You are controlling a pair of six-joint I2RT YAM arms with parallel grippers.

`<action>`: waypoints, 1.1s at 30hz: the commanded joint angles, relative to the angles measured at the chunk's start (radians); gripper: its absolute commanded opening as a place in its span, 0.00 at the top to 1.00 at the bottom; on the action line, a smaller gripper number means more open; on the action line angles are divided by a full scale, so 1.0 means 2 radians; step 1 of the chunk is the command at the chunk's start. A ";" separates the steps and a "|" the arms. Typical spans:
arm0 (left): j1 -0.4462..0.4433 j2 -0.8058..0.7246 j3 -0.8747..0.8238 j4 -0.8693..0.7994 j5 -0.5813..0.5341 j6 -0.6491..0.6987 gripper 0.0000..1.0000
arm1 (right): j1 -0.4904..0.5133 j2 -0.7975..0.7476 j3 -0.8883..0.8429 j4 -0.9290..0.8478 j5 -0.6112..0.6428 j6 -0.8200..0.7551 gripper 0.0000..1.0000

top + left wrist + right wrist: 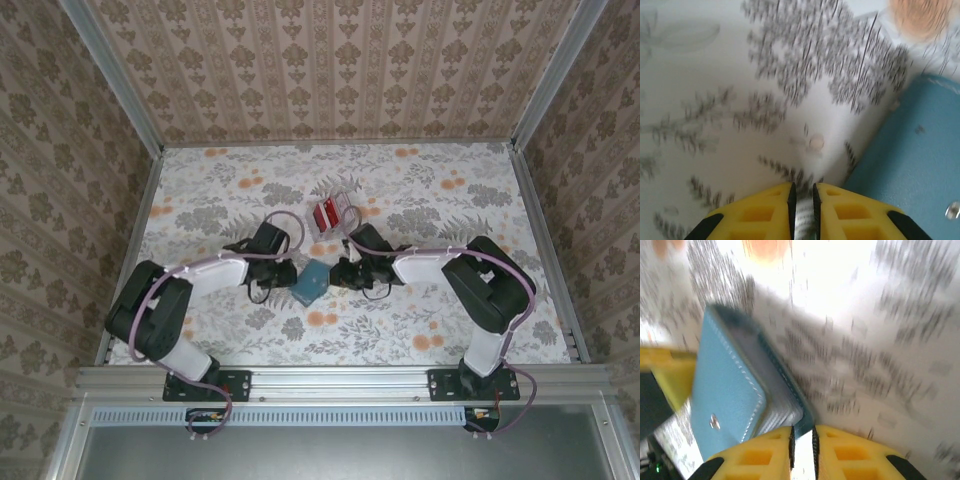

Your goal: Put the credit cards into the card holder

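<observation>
Nothing's in yet; credit cards sit at twelve o'clock of the shut card holder. Left gripper pressed together, empty; right gripper seemingly pinches its corner.

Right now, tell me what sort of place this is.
Most likely a robot test cell, not a lived-in room: an aluminium frame boxes in wallpapered walls and a floral-covered table, with a left arm and a right arm bolted at its near edge and a card holder between them.
</observation>
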 commanded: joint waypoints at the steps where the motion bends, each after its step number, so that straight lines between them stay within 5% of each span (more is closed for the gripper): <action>1: -0.016 -0.024 -0.035 -0.012 0.007 -0.038 0.80 | -0.010 0.003 0.036 -0.009 0.021 -0.034 0.80; 10: -0.071 -0.065 -0.056 0.004 -0.012 -0.103 0.80 | -0.019 -0.020 0.069 -0.096 0.043 -0.087 0.77; 17: -0.109 -0.064 -0.046 0.033 -0.025 -0.138 0.80 | -0.015 -0.075 0.118 -0.280 0.112 -0.158 0.64; 24: -0.090 -0.104 -0.026 -0.048 -0.073 -0.114 0.80 | 0.019 -0.050 0.168 -0.343 0.146 -0.194 0.63; 33: -0.021 -0.170 -0.062 -0.048 -0.057 -0.105 0.77 | 0.083 0.052 0.290 -0.424 0.246 -0.228 0.67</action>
